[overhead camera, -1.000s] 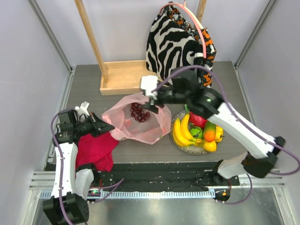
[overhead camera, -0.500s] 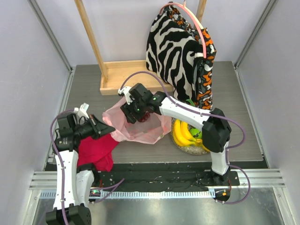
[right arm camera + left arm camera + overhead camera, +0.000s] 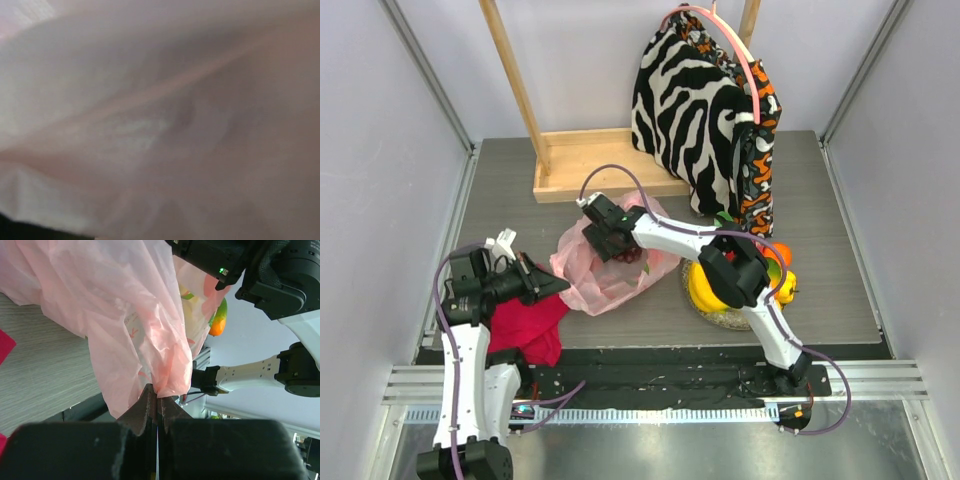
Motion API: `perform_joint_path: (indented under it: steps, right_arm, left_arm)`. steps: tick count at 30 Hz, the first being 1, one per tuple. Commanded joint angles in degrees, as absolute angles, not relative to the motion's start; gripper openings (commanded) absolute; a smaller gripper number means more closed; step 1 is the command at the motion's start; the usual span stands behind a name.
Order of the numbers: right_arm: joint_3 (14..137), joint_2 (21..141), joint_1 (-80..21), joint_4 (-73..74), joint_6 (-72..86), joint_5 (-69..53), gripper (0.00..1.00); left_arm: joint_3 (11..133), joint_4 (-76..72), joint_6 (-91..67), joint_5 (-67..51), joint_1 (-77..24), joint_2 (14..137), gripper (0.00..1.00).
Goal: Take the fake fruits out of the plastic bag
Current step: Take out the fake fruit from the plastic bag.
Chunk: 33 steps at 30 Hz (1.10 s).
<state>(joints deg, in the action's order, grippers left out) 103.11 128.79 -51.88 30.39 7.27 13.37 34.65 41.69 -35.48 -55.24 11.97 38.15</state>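
The pink plastic bag (image 3: 592, 285) lies crumpled at the table's middle. My left gripper (image 3: 552, 284) is shut on its left edge, and the left wrist view shows the film (image 3: 125, 315) pinched between the closed tips (image 3: 156, 392). My right gripper (image 3: 610, 236) reaches into the bag's mouth beside the dark red grapes (image 3: 633, 256). Its fingers are hidden by plastic, and blurred pink film fills the right wrist view. More fake fruits lie on the silvery plate (image 3: 720, 318): a yellow banana bunch (image 3: 702, 290) and an orange (image 3: 780, 255), partly covered by my right arm.
A magenta-red cloth (image 3: 525, 320) lies under my left arm. A wooden tray with an upright post (image 3: 582, 165) stands at the back. A zebra-patterned fabric bag (image 3: 695, 110) hangs at the back right. Grey walls close in both sides.
My right arm has lowered its gripper into the bag. The bag has slumped and shifted a little. The left gripper has kept its hold.
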Motion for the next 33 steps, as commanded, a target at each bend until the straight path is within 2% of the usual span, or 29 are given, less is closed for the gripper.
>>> perform_joint_path:
  steps: [1,3,4,7,11,13,17,21,30,33]
  right_arm:
    - [104.7,128.6,-51.8,29.4,5.5,15.6,0.58]
    - [104.9,128.0,-51.4,29.4,3.4,14.8,0.49]
    - [104.9,126.3,-51.3,29.6,2.6,14.1,0.40]
    - [105.5,121.4,-51.3,31.7,0.4,9.2,0.29]
    - [106.4,114.7,-51.7,37.9,-2.9,-5.7,0.25]
    - [107.7,111.6,-52.6,44.1,-5.4,-9.9,0.21]
    - [109.9,107.3,-53.9,54.6,-9.0,-15.3,0.20]
    - [110.9,101.5,-53.9,60.8,-16.2,-25.6,0.20]
    - [114.9,89.0,-51.7,63.5,-23.4,-15.5,0.17]
    - [116.0,85.6,-49.7,68.0,-27.2,-7.1,0.17]
  left_arm:
    - [34.8,42.3,-34.8,-55.5,11.6,37.2,0.00]
    - [35.0,42.3,-34.7,-55.1,11.7,37.2,0.00]
    - [35.2,42.3,-34.7,-54.8,11.7,37.2,0.00]
    - [35.6,41.6,-34.8,-54.1,11.5,37.4,0.00]
    - [36.9,39.4,-35.0,-52.5,11.3,38.4,0.00]
    - [37.5,37.8,-34.9,-51.9,11.3,39.5,0.00]
    - [39.8,35.7,-34.3,-51.1,10.9,42.4,0.00]
    - [42.5,34.4,-33.5,-49.9,10.9,45.3,0.00]
    - [45.9,34.0,-32.3,-48.9,10.8,50.7,0.00]
    - [46.7,35.2,-32.3,-48.9,10.8,51.2,0.00]
